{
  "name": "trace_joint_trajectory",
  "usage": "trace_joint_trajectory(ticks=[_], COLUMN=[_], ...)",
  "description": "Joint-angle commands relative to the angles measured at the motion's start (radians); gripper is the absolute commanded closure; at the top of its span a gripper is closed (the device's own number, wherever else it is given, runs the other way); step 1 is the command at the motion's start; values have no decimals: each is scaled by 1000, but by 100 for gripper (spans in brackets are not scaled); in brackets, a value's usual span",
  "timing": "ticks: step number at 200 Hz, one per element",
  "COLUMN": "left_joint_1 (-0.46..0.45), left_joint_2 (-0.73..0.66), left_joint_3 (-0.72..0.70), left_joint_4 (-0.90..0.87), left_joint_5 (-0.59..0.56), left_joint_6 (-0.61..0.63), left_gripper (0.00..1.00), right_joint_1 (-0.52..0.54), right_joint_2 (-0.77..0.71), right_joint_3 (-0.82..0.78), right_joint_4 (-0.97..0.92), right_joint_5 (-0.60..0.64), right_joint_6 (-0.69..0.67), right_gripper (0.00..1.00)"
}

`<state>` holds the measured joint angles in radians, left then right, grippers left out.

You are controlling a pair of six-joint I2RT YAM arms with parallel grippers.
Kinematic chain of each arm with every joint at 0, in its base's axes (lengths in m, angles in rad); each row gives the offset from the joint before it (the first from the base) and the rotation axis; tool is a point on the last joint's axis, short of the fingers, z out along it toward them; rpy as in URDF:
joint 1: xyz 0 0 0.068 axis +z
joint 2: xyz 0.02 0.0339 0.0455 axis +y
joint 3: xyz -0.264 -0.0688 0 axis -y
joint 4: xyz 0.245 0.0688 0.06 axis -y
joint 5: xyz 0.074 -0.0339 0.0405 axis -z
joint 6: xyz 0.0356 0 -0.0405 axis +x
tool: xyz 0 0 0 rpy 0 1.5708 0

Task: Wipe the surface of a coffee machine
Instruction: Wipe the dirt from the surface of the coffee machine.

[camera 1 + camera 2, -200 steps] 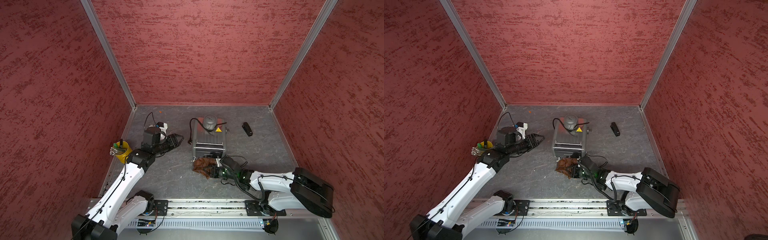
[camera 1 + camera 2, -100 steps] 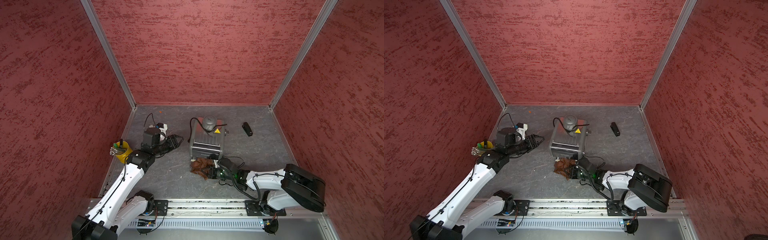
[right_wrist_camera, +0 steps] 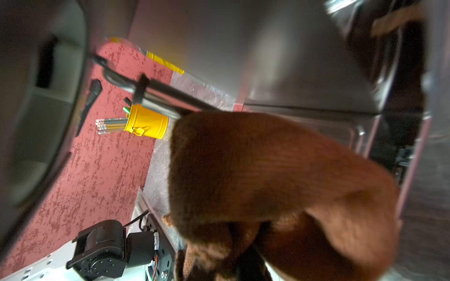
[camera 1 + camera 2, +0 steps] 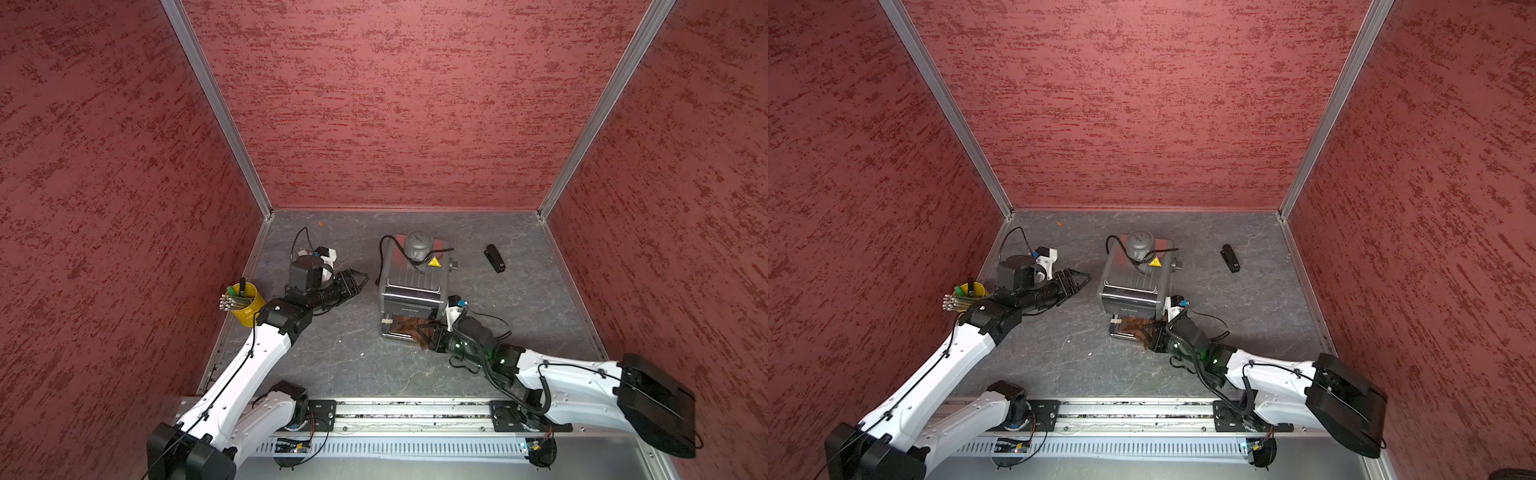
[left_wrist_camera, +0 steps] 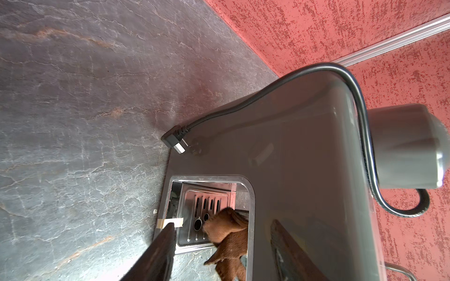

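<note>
The coffee machine (image 4: 411, 276) (image 4: 1133, 278) stands mid-table: a grey-silver box with a dome, a yellow sticker and a black cord. My right gripper (image 4: 432, 337) (image 4: 1152, 340) is shut on a brown cloth (image 4: 409, 328) (image 4: 1136, 326) (image 3: 267, 170) that lies on the drip tray (image 5: 194, 219) under the machine's front. In the right wrist view the cloth hides the fingers. My left gripper (image 4: 359, 278) (image 4: 1081, 277) (image 5: 222, 223) hangs open and holds nothing, a short gap from the machine's left side (image 5: 304, 158).
A yellow cup of sticks (image 4: 245, 305) (image 4: 969, 291) (image 3: 146, 121) stands by the left wall behind my left arm. A small black object (image 4: 494, 258) (image 4: 1230, 258) lies at the back right. The cord's plug (image 5: 176, 142) rests beside the machine. Red walls close three sides.
My right gripper has moved the cloth a little up and back over the drip tray, and its arm has swung out. The left arm has hardly moved.
</note>
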<state>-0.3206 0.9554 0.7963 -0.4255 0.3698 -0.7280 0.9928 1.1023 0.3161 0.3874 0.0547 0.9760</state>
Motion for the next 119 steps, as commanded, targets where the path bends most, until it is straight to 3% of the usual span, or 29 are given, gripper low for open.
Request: trace_joint_trajectory(ticks=[1,83,119], left_joint_1=[-3,-32,-32], left_joint_2=[-12,-26,-42], left_joint_3=[6,3,-2], left_joint_4=[14,18,-9], left_joint_5=[11,12,22], left_joint_6=[3,8,35], left_gripper=[38,37,37], right_joint_1=[3,3,3], right_joint_2=[-86,-255,-245], right_joint_3=[-14,-142,-128], right_joint_4=[81,131,139], right_joint_5=[82,33,-69], right_joint_6=[-92,-91,-121], right_gripper=[100,100,100])
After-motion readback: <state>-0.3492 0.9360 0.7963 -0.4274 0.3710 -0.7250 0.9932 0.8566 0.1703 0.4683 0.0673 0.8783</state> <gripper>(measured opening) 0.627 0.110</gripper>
